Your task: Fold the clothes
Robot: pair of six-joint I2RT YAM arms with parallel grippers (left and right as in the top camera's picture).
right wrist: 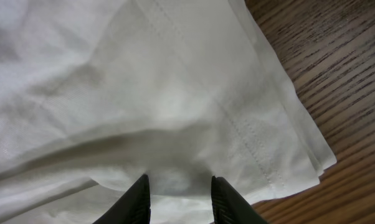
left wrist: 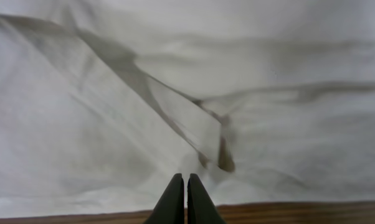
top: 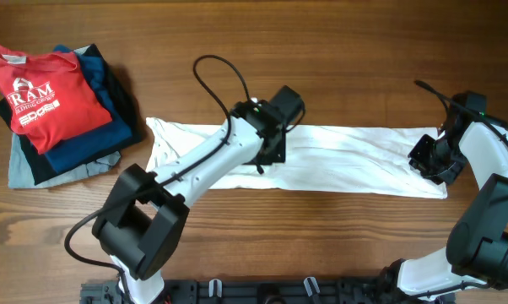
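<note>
The clothes [top: 347, 160], a white T-shirt, lie folded into a long strip across the middle of the table. My left gripper [top: 269, 159] hangs over the strip's middle near its front edge. In the left wrist view the left gripper [left wrist: 185, 177] is shut with nothing between its fingers, and creased white cloth [left wrist: 81, 124] lies just beyond. My right gripper [top: 424, 160] is at the strip's right end. In the right wrist view the right gripper [right wrist: 178, 182] is part open over the white cloth [right wrist: 144, 81] with nothing gripped, near the stitched hem corner [right wrist: 309, 158].
A pile of other garments sits at the back left: a red T-shirt [top: 47, 97] on top, dark blue [top: 94, 139] and grey [top: 22, 169] pieces under it. Bare wooden table [top: 321, 245] runs along the front and right of the strip.
</note>
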